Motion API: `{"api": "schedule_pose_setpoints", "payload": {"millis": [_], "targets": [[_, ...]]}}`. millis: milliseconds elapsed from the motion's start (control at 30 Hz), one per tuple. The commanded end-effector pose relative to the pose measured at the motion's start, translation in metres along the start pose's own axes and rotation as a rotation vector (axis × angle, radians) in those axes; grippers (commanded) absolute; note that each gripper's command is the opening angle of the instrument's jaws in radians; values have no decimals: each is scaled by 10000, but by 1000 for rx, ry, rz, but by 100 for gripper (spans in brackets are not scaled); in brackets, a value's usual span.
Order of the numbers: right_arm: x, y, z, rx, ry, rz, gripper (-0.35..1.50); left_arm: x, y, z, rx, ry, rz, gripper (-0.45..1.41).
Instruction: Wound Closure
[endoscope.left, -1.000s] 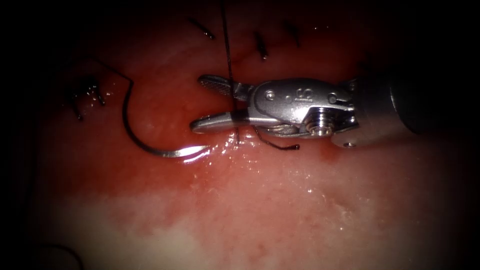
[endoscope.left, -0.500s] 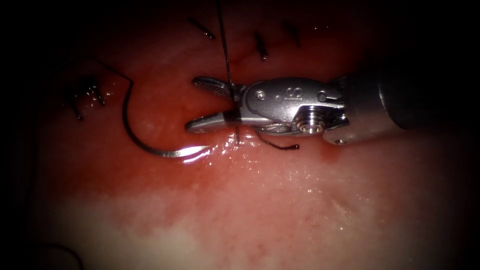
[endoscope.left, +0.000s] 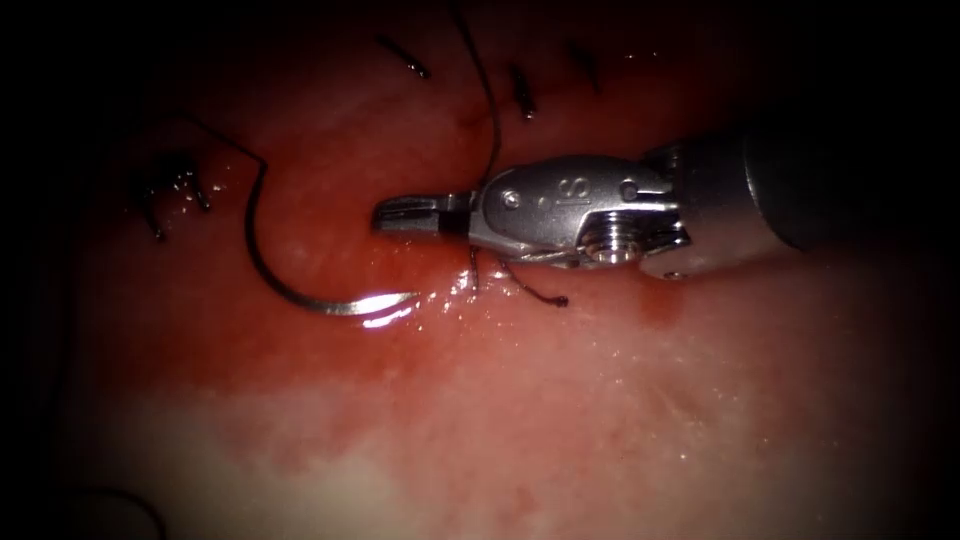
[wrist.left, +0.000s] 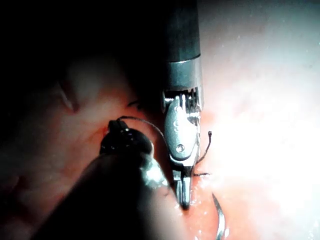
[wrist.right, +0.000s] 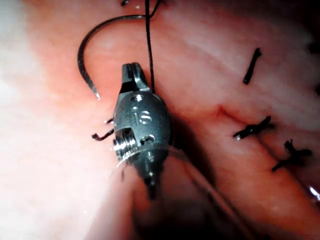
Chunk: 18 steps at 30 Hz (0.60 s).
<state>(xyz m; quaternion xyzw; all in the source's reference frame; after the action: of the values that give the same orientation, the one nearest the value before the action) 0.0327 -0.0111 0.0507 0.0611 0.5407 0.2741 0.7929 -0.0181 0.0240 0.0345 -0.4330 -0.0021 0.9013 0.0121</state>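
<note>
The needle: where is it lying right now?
The needle lies free on the tissue, left of the right tool, its tip near the jaws.

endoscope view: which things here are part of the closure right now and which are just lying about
In the job:
- right tool, jaws shut on the thread
- needle, lying free on the tissue, held by no tool

Lying about:
- cut thread end under the tool
- finished stitches
- red fluid
</note>
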Motion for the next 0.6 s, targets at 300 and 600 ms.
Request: {"api": "schedule_pose_setpoints", "payload": {"millis": [300, 600], "targets": [[1, 15, -48, -50, 36, 13, 125, -9, 8, 0, 13, 4, -3, -45], [-4, 62, -191, -206, -6, -60, 136, -17, 38, 6, 23, 7, -85, -45]]}}
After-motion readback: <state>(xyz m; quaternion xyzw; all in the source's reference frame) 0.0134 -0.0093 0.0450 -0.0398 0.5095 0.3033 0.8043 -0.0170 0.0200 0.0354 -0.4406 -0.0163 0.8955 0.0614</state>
